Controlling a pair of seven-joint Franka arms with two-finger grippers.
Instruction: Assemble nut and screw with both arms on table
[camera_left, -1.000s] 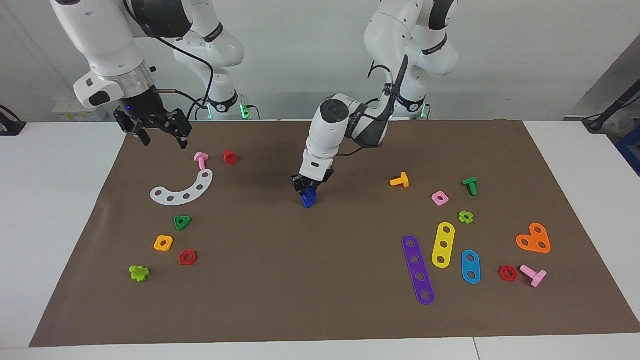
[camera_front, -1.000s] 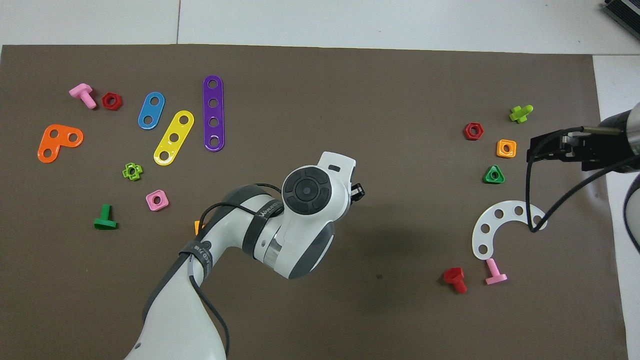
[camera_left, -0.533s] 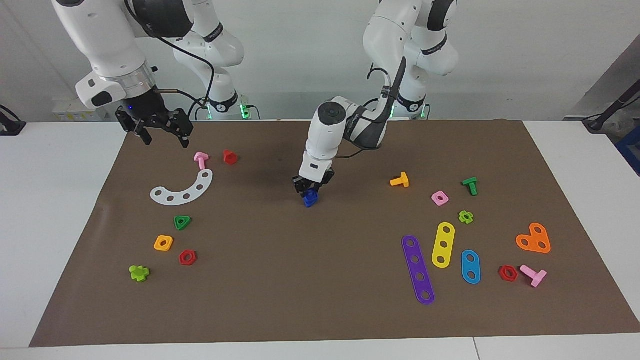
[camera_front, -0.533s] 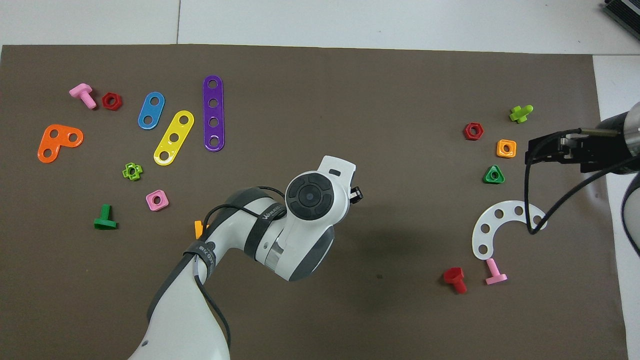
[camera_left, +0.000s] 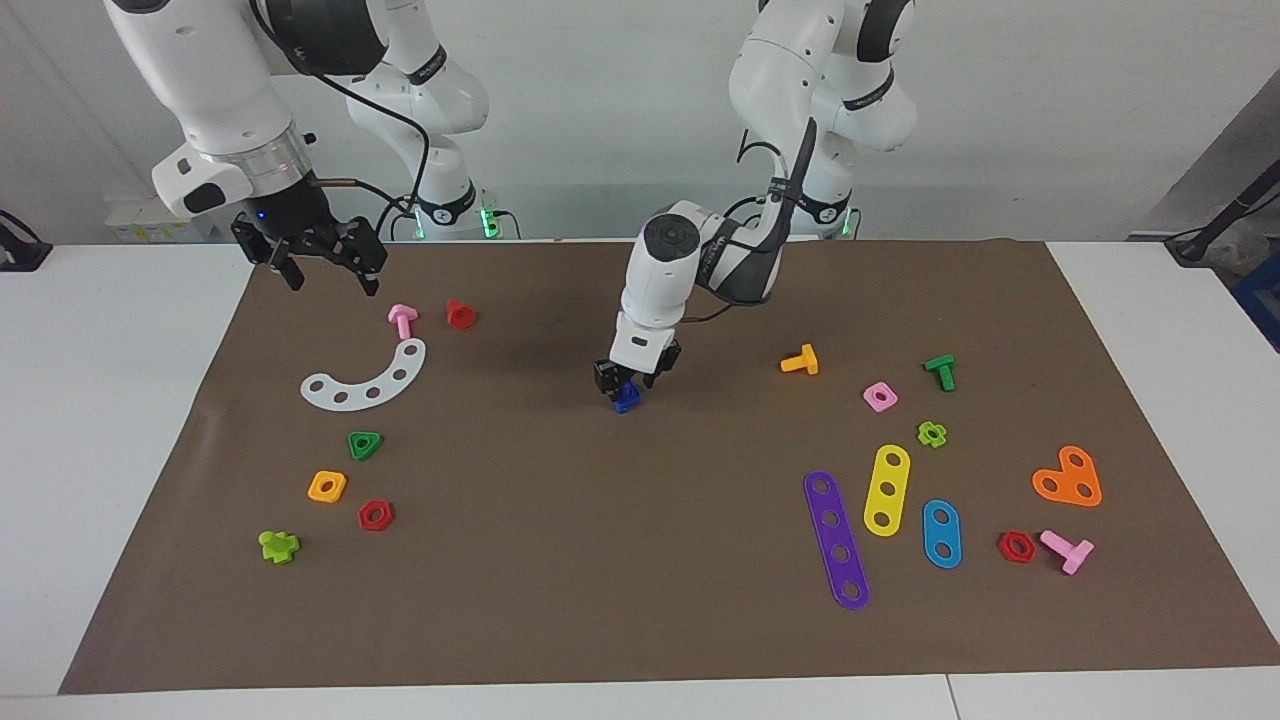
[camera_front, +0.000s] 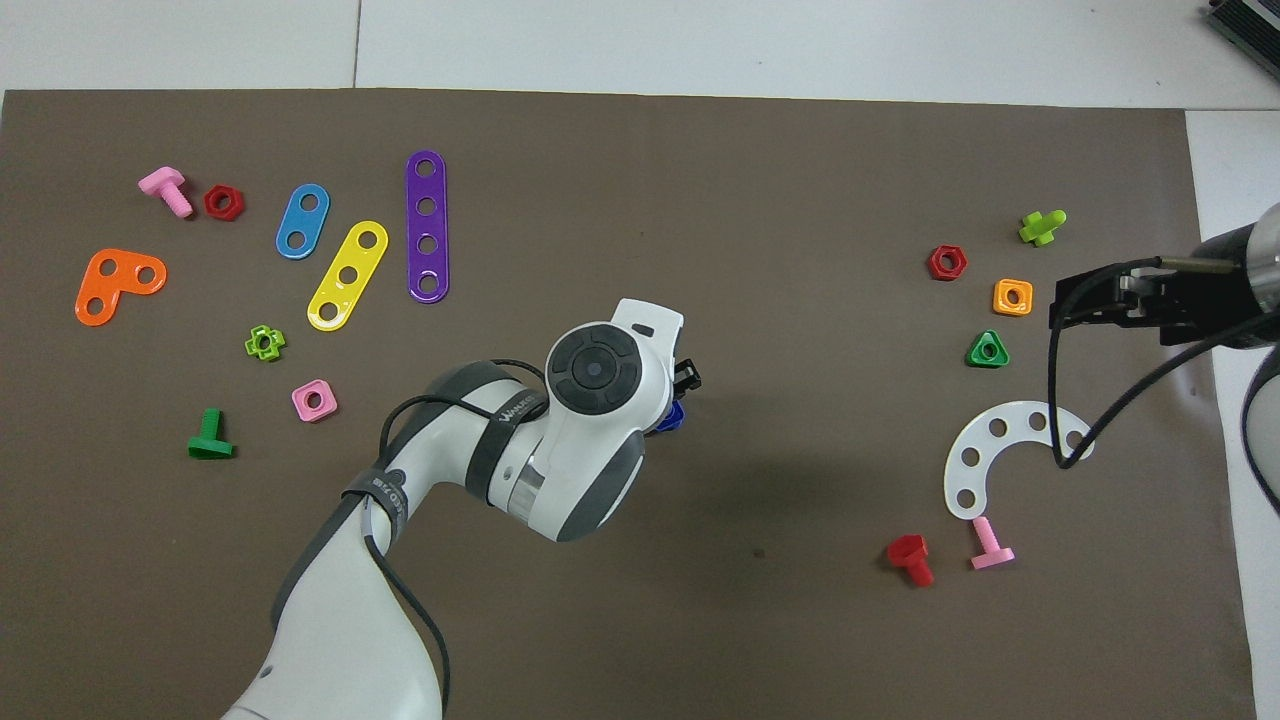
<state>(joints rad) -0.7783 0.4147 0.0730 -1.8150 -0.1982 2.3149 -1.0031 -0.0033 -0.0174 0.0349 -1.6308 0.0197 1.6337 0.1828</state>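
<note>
At frame centre of the facing view, the left hand (camera_left: 630, 378) is letting go of a dark-blue piece (camera_left: 627, 399), nut or screw unclear, low over the worktop (camera_left: 600, 560). The right hand (camera_left: 318, 262), upper left, waits with fingers spread, holding nothing.

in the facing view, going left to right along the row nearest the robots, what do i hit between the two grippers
right gripper → pink screw → red screw → left gripper, at the dark-blue piece on the mat
</note>
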